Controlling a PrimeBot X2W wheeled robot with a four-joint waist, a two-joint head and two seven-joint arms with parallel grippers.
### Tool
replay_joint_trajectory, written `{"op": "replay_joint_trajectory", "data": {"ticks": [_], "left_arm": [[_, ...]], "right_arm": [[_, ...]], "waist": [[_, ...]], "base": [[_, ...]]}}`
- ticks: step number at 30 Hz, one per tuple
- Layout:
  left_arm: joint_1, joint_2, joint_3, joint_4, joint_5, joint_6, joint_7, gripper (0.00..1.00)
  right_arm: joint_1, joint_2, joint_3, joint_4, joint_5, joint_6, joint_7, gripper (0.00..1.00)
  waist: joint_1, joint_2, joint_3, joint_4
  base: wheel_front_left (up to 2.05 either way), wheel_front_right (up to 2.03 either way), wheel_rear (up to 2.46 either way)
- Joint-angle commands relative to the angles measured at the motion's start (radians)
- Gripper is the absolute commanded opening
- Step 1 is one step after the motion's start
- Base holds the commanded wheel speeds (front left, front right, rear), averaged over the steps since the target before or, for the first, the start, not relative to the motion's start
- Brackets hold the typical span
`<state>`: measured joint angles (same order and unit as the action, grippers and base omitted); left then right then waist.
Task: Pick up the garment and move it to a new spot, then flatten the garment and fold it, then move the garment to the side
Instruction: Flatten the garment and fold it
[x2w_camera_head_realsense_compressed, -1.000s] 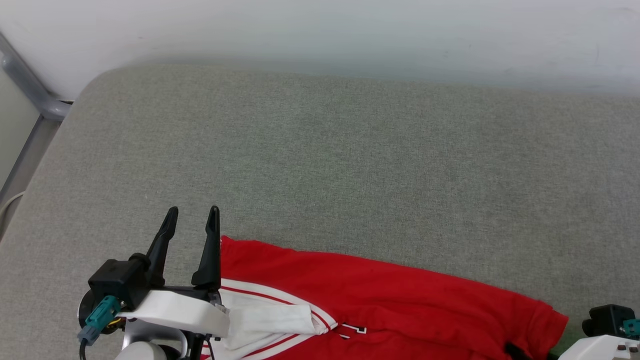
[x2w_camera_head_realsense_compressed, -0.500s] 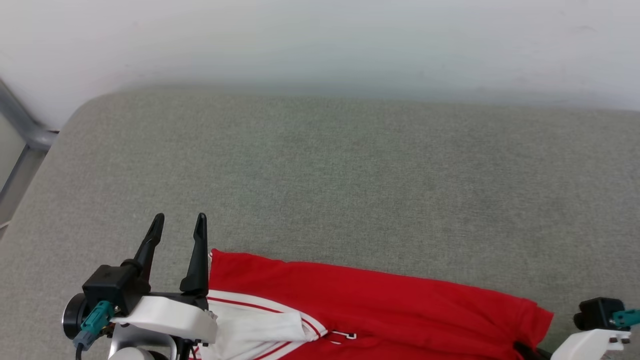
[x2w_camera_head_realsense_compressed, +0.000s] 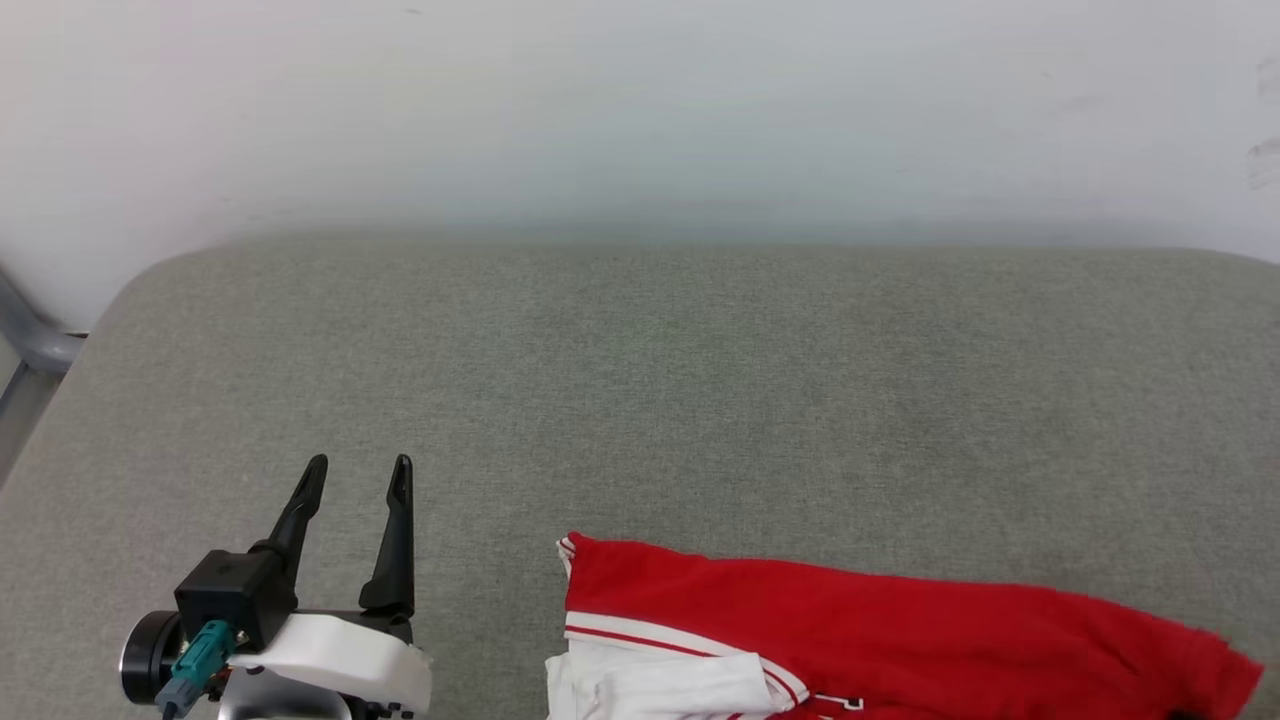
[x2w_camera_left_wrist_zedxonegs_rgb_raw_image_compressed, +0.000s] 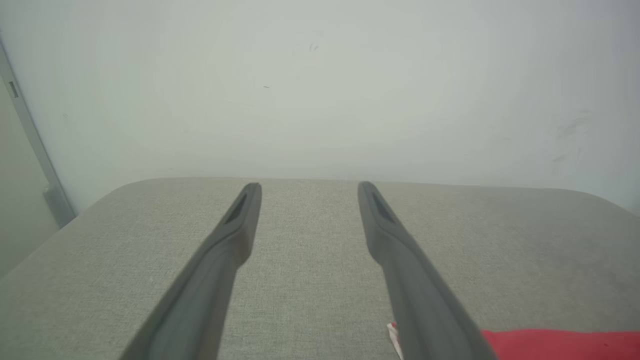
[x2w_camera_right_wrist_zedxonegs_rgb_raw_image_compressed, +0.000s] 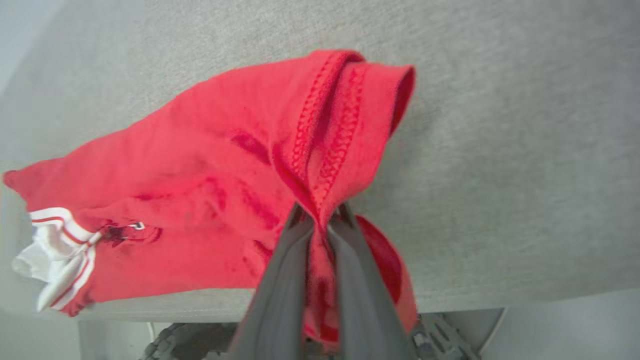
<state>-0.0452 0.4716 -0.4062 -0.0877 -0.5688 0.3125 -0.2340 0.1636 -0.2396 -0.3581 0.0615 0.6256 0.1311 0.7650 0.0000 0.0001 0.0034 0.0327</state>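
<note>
The garment (x2w_camera_head_realsense_compressed: 880, 640) is a red shirt with a white, red-striped sleeve (x2w_camera_head_realsense_compressed: 650, 690), bunched along the near edge of the grey padded surface (x2w_camera_head_realsense_compressed: 700, 380). In the right wrist view my right gripper (x2w_camera_right_wrist_zedxonegs_rgb_raw_image_compressed: 320, 216) is shut on the garment's (x2w_camera_right_wrist_zedxonegs_rgb_raw_image_compressed: 200, 190) red stitched hem, and the cloth drapes away to the left with the white sleeve (x2w_camera_right_wrist_zedxonegs_rgb_raw_image_compressed: 55, 255) at its far end. My left gripper (x2w_camera_head_realsense_compressed: 360, 465) stands open over bare padding, left of the garment and apart from it. Its fingers (x2w_camera_left_wrist_zedxonegs_rgb_raw_image_compressed: 240, 225) hold nothing, and a red corner of the garment (x2w_camera_left_wrist_zedxonegs_rgb_raw_image_compressed: 555, 345) shows beside the right finger.
A pale wall (x2w_camera_head_realsense_compressed: 640, 100) rises behind the padded surface. A grey metal rail (x2w_camera_head_realsense_compressed: 25, 345) runs at the far left. The right wrist view takes in the surface's front edge (x2w_camera_right_wrist_zedxonegs_rgb_raw_image_compressed: 200, 312) with dark machine parts (x2w_camera_right_wrist_zedxonegs_rgb_raw_image_compressed: 175, 342) below it.
The head camera has tilted up. My right gripper has shut on the garment's hem and left the head view. The garment has slid right, away from my left gripper, which stays open.
</note>
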Motion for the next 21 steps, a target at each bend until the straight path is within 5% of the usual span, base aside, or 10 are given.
{"op": "replay_joint_trajectory", "data": {"ticks": [1,7,12,21], "left_arm": [[0.013,0.007,0.003,-0.003,0.003,0.005,0.002,1.00],[0.016,0.009,-0.003,-0.012,0.002,0.008,0.011,1.00],[0.014,0.008,-0.011,-0.017,0.000,0.010,0.018,1.00],[-0.023,0.000,-0.027,-0.017,0.001,-0.001,0.031,1.00]], "right_arm": [[-0.011,0.028,0.001,0.001,0.044,-0.001,0.020,0.00],[-0.047,0.154,-0.053,0.006,0.376,-0.001,0.240,0.00],[-0.060,0.190,-0.021,0.022,0.632,-0.001,0.371,0.00],[-0.117,0.191,0.280,0.056,0.943,-0.001,0.277,0.00]], "waist": [[0.0000,-0.0001,-0.002,-0.004],[0.0000,-0.0001,-0.012,-0.003],[0.0000,-0.0001,-0.012,0.007],[0.0000,-0.0001,0.014,0.049]], "base": [[0.00,0.00,0.00],[0.00,0.00,0.00],[0.00,0.00,0.00],[0.00,0.00,0.00]]}}
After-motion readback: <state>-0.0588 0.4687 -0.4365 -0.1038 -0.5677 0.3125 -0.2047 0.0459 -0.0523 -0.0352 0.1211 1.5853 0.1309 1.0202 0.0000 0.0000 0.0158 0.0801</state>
